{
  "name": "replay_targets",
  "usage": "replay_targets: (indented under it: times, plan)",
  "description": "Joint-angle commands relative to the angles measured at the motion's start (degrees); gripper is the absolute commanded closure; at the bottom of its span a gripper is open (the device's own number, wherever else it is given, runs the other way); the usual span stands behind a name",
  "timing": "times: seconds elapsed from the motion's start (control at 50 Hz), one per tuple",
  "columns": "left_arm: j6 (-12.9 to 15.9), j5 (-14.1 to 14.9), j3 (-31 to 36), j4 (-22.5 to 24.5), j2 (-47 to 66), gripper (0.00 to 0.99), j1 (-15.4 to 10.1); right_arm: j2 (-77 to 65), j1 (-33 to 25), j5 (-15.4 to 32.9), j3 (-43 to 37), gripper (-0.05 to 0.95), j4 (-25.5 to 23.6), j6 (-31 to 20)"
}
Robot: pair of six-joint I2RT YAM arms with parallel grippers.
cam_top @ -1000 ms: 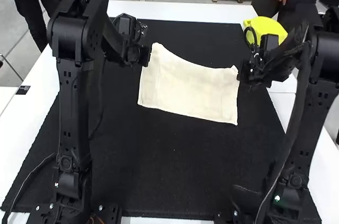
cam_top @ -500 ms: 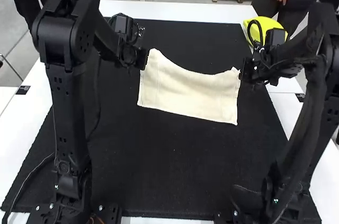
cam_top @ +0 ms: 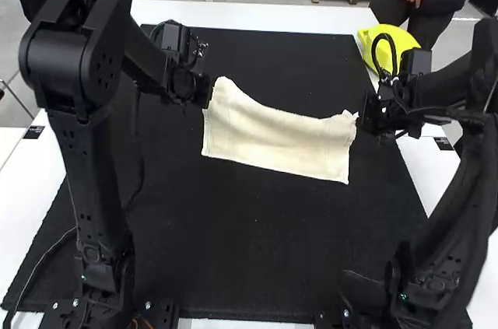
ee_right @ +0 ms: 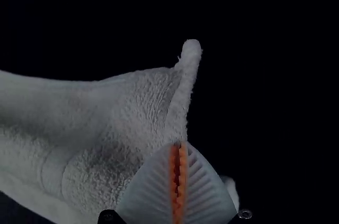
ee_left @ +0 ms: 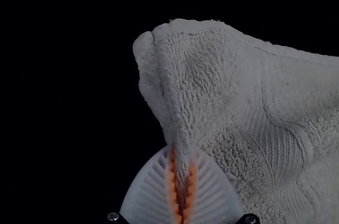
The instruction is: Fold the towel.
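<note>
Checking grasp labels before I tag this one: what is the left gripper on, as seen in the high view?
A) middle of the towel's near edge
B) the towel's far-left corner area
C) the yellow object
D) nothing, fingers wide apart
B: left gripper has towel pinched between its orange pads, at the far left.
</note>
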Motion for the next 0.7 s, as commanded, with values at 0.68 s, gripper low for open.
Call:
replay_targets:
  times: [0.68]
  plan:
    - [0.16,-4.33,-18.6,19.16,-3.24,0.974,-0.91,-3.81,-0.57,-1.16,-13.25,0.93,7.49,-1.24]
